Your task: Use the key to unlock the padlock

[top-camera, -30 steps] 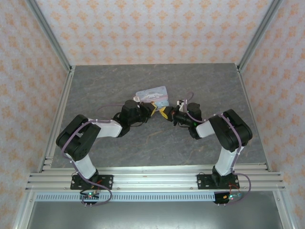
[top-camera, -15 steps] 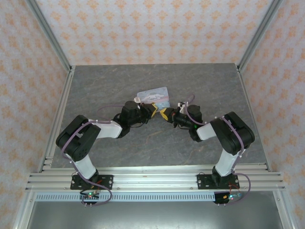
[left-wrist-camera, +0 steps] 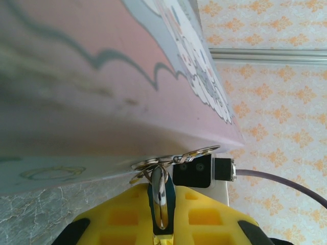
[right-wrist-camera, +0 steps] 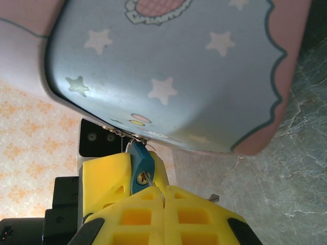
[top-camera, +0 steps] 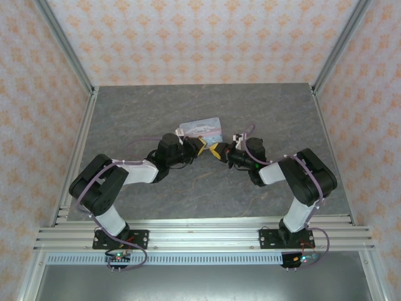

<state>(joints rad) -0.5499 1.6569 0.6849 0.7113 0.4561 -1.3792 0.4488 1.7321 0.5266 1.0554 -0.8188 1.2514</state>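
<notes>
Presently, the right gripper (right-wrist-camera: 163,200) has its jaws pressed together on the thin metal key (right-wrist-camera: 148,179), its tip at the keyhole of the padlock (right-wrist-camera: 140,162), which the left gripper (left-wrist-camera: 162,219) pinches just beside the edge of the pale blue, star-printed tin (right-wrist-camera: 168,76) on the grey table (right-wrist-camera: 286,168).

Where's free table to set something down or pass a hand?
Free: table behind the tin, both side margins, and the near patch between the two arms. Crowded: centre, where left gripper and right gripper meet at the padlock by the tin.
</notes>
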